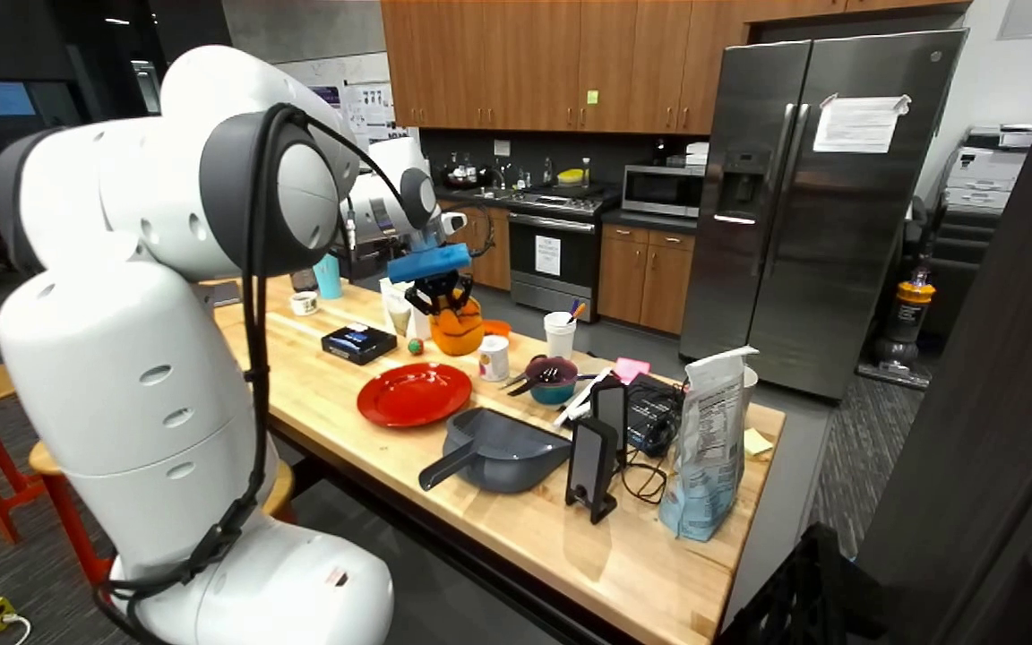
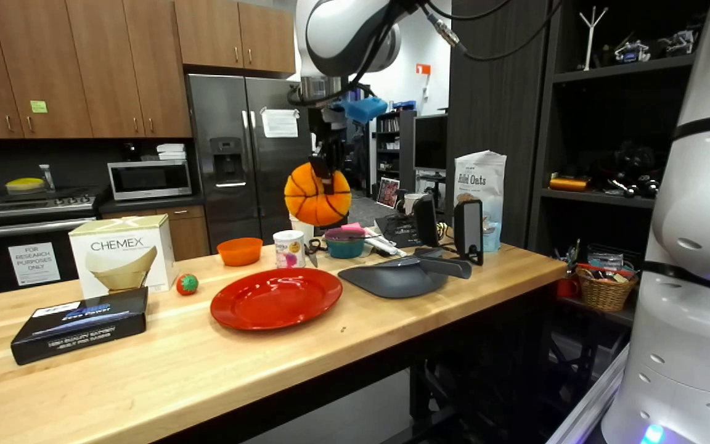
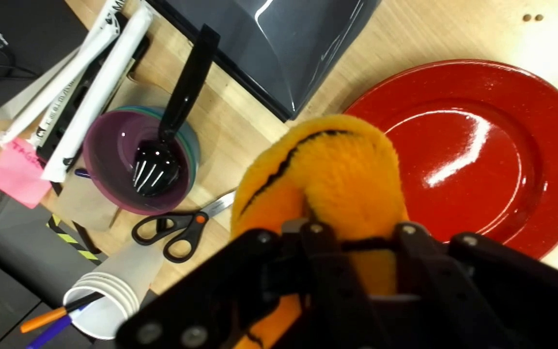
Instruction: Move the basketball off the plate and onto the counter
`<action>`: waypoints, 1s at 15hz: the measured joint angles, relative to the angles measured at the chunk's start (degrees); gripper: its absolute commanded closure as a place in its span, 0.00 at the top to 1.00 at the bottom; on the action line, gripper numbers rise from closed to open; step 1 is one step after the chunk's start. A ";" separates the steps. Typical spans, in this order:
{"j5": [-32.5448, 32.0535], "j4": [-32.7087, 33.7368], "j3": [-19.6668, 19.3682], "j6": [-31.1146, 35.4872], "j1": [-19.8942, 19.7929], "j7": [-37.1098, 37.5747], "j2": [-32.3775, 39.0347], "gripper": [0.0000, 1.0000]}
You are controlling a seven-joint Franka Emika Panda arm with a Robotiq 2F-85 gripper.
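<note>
Basketball (image 2: 306, 202) hangs below the hand (image 3: 355, 233), pinched in its grip, up off the counter (image 2: 176, 364) in both exterior views. Being round, it needs no aligning. In the wrist view it partly hides the red plate (image 3: 482, 165) at right, so lowering likely turns on a shift to frame left, short of the scissors (image 3: 199, 220).
</note>
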 measured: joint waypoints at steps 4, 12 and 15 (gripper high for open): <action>0.00 -0.01 -1.10 -0.81 -1.25 0.44 -1.41 0.05; 0.00 0.29 -2.20 -2.40 -2.56 1.33 -1.71 0.05; 0.00 1.22 -2.44 -4.12 -3.08 2.01 -1.62 0.05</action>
